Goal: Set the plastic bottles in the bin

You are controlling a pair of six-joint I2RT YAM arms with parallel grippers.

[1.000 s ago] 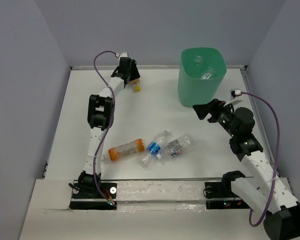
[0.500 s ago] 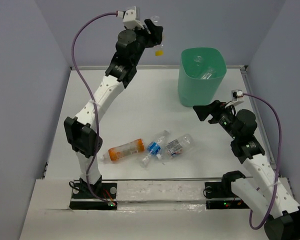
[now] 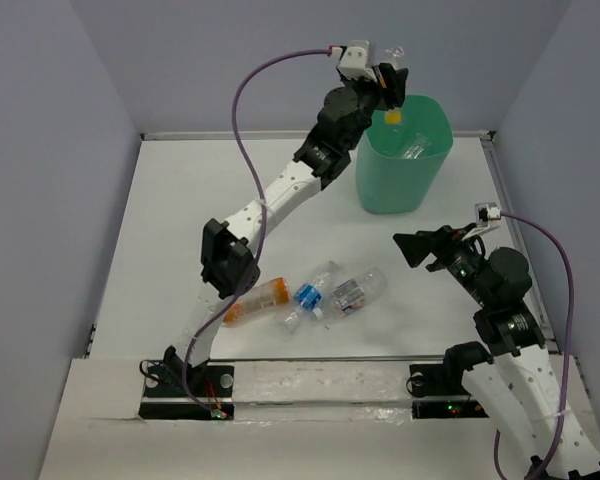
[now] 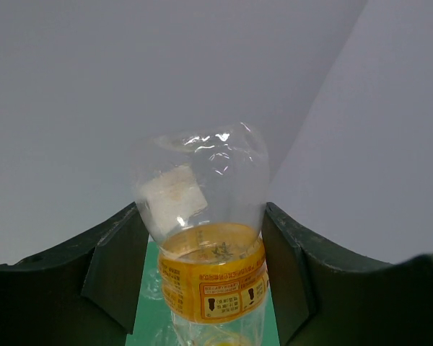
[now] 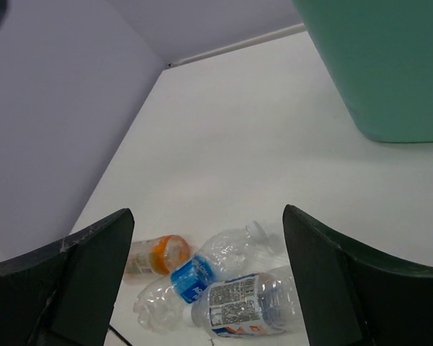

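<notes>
My left gripper (image 3: 391, 88) is shut on a clear bottle with a yellow label and yellow cap (image 3: 392, 116), held cap-down over the left rim of the mint-green bin (image 3: 380, 185). In the left wrist view the bottle (image 4: 213, 277) sits between my fingers (image 4: 115, 274), with the bin's green inside (image 4: 148, 321) below. Three bottles lie on the table: orange label (image 3: 255, 300), blue label (image 3: 309, 294), white label (image 3: 355, 292). My right gripper (image 3: 420, 248) is open and empty, right of and above them; its wrist view shows them (image 5: 195, 277) and the bin (image 5: 375, 72).
At least one clear bottle (image 3: 416, 148) lies inside the bin. The table's back edge and wall run just behind the bin. The left arm stretches diagonally across the table's middle. The purple cable loops above the back of the table.
My left arm has swung from the back left corner up and right to above the bin, carrying the yellow-capped bottle. My right arm has drifted slightly toward the near right.
</notes>
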